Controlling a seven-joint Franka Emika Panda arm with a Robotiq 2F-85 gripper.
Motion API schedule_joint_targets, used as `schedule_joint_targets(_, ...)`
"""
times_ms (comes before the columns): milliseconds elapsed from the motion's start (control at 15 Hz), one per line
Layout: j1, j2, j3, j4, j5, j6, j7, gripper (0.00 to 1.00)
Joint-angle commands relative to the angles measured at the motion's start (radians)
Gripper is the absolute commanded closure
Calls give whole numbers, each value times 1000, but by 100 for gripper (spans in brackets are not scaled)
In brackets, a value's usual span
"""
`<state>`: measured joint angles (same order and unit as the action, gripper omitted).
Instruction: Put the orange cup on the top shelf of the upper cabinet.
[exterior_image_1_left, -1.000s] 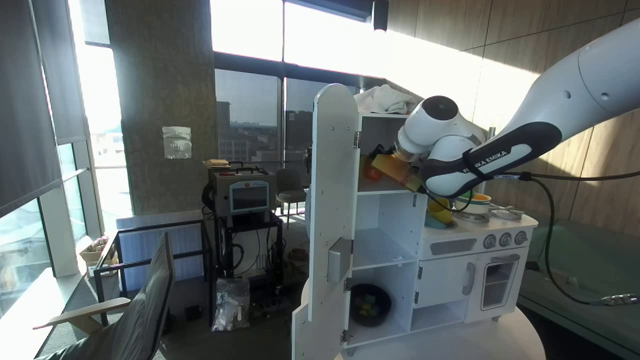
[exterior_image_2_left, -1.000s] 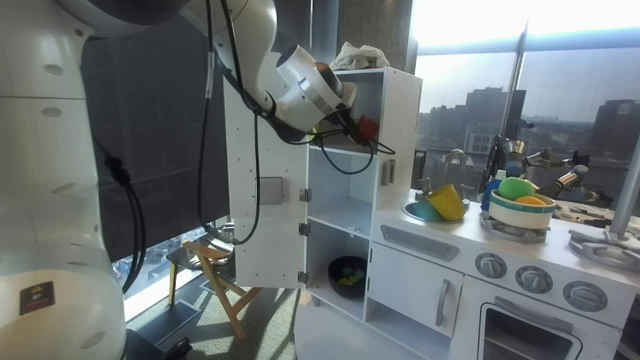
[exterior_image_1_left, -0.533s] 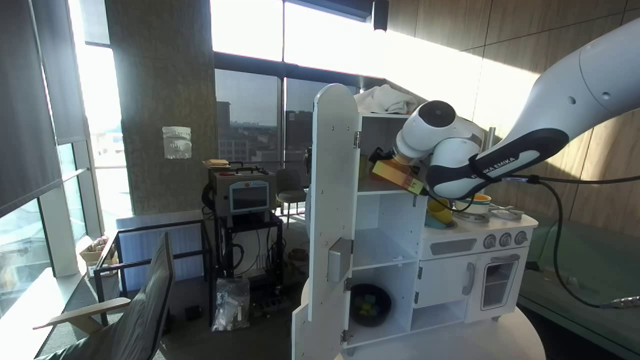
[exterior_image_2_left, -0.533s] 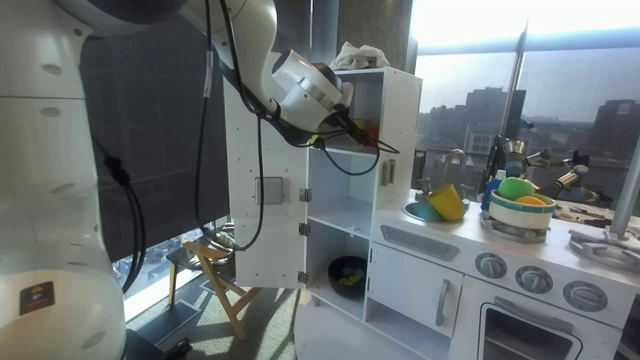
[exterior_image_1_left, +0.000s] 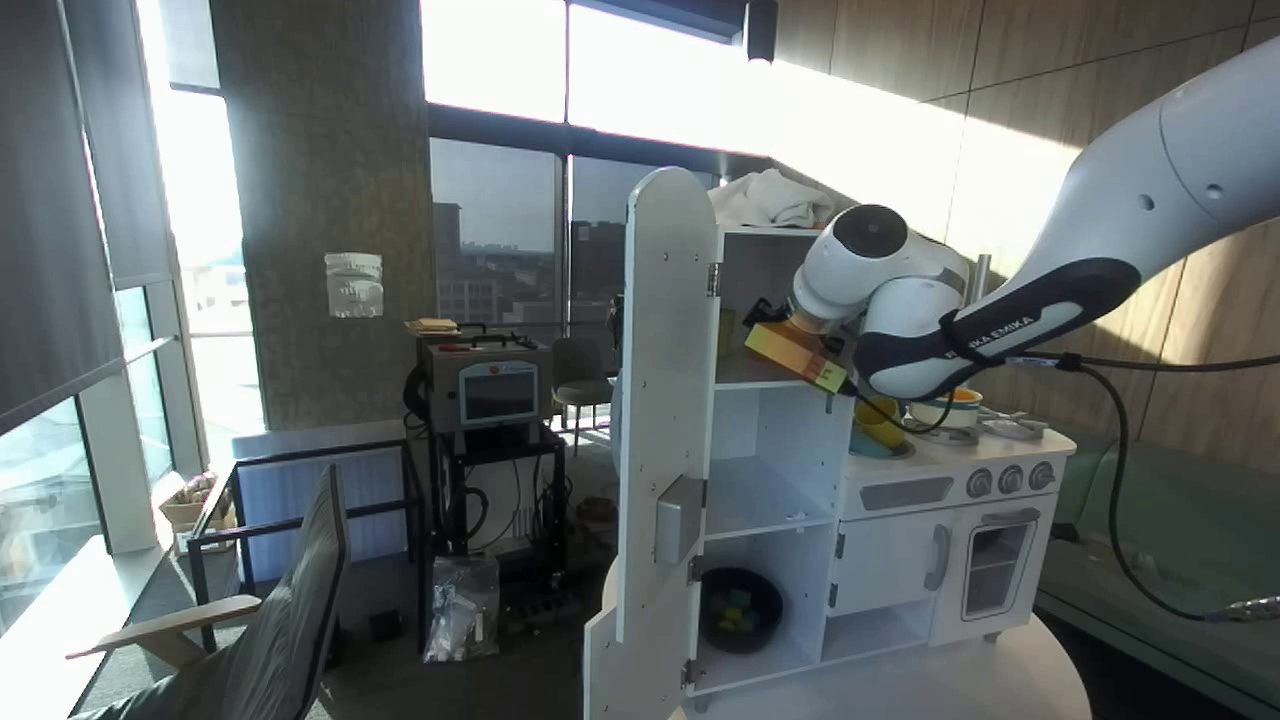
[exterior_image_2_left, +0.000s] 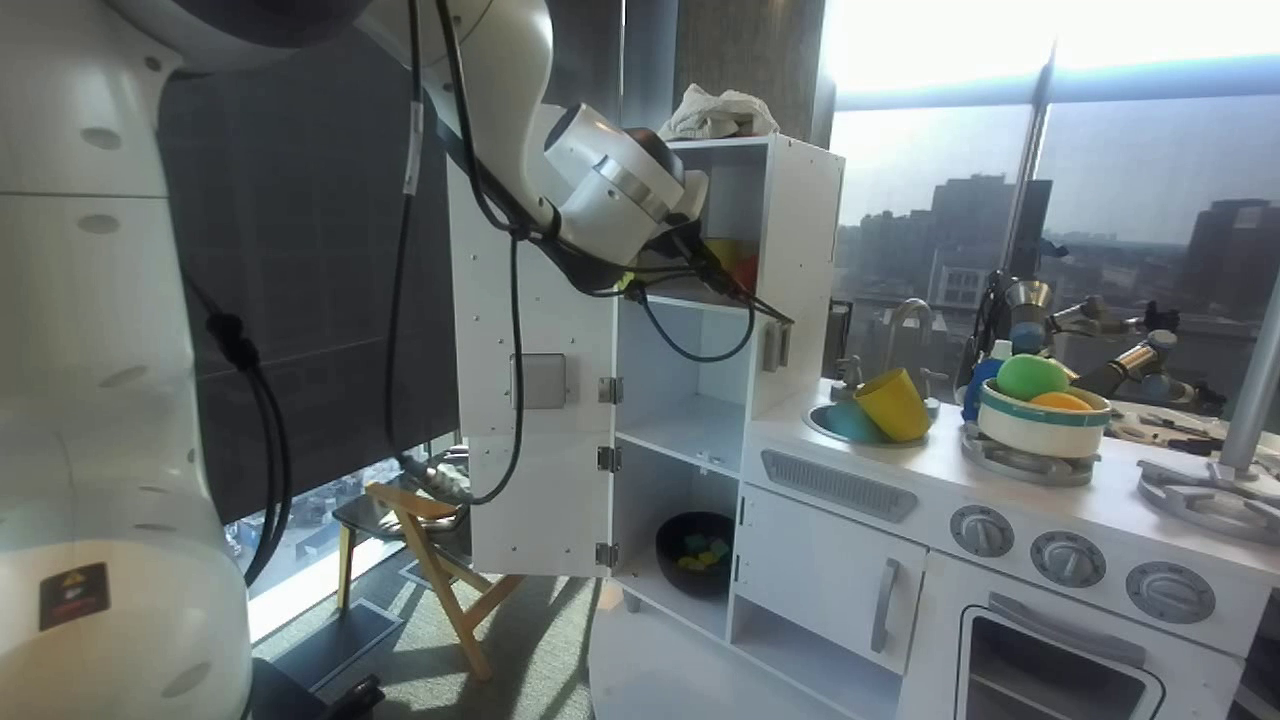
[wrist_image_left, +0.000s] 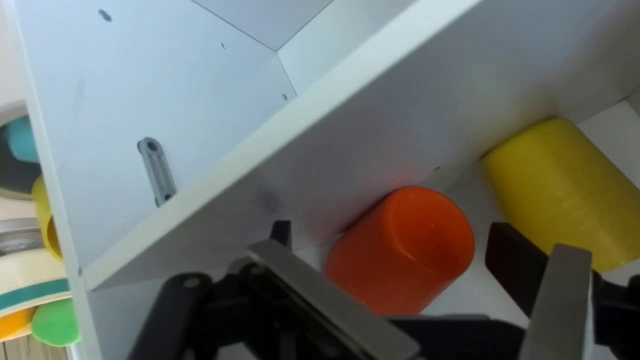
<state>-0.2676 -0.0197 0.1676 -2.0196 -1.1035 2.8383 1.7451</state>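
Orange cup (wrist_image_left: 400, 250) on its side on the top shelf (wrist_image_left: 320, 170)

Inside the upper cabinet (exterior_image_2_left: 800, 230), seemingly toward the back of the top shelf. Not upright: to judge by the wrist view, lying on the curved wall. Long axis roughly in line with the top shelf's front edge, one round end aimed toward the yellow cup (wrist_image_left: 560, 195) on the same shelf and a little outward. Mouth or recessed base at that end: cannot tell.

Gripper (wrist_image_left: 390, 236) at the front of the top shelf, fingers (wrist_image_left: 517, 267) wide apart, to either side of the orange cup in the wrist view. Clamped on nothing; too overlapped at one finger to rule out a touch.

Likely light and stiff, smooth enough to slip, hard to break, perhaps apt to roll on that curved wall. For a fresh hold, best taken across the middle of the body, square to the long axis, with a mild squeeze. Seemingly as good as done; probably in need of nothing more than a straight withdrawal past the top shelf's front edge.
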Motion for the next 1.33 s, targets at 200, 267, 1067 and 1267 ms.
schedule_joint_targets(200, 159, -162, -140, -243, 508, 106, -352, 0)
schedule_joint_targets(267, 176, -197, -153, -263, 590, 100, -412, 0)
schedule_joint_targets(1067, 47, -435, -196, -274, 1000, -211, -606, 0)
schedule_joint_targets(1267, -35, -383, -179, -229, 976, -283, -552, 0)
